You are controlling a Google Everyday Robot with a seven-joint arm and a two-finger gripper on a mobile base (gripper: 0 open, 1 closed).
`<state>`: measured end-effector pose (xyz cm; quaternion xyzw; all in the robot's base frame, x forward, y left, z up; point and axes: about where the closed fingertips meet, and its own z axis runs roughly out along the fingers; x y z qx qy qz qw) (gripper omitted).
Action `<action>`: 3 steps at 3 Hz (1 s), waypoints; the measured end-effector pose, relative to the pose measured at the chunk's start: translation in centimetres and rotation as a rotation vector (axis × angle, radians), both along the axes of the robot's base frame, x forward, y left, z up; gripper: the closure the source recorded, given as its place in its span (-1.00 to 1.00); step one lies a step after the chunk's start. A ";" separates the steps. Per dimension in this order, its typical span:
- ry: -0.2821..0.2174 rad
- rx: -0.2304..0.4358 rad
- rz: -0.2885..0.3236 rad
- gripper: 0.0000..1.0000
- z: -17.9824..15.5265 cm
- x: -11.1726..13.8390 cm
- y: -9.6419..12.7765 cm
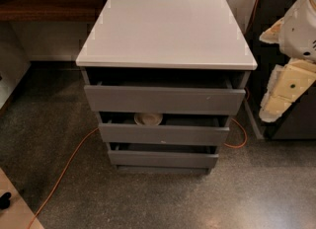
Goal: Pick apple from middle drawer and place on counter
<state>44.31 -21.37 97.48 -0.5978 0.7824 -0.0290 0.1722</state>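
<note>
The cream-yellow, blocky padded gripper [279,99] hangs beyond the counter's right edge, off its front right corner and level with the drawer fronts, beneath the smooth rounded white shell of the arm [301,25]; it is fully open, and it holds nothing that can be seen. To its left stands the cabinet, whose broad, flat, matt grey-white square counter [165,30] carries no visible load. Below the counter's front edge are three flat, handle-less dark grey fronts, each pulled out slightly: the tall top drawer [164,99], the wide, shallow middle drawer [163,135] and the narrower lowest drawer [163,159]. In the middle drawer's exposed strip, left of centre, sits a round cream-white bowl [148,119]. The apple cannot be made out; the rest of that drawer is hidden in shadow, well apart from the gripper. A thin orange cable [64,173] crosses the speckled grey floor [148,198]; a dark brown wooden shelf [49,6] runs behind the counter's rear left corner.
</note>
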 end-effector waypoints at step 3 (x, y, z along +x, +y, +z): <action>0.020 0.164 0.038 -1.00 -10.7 1.5 2.8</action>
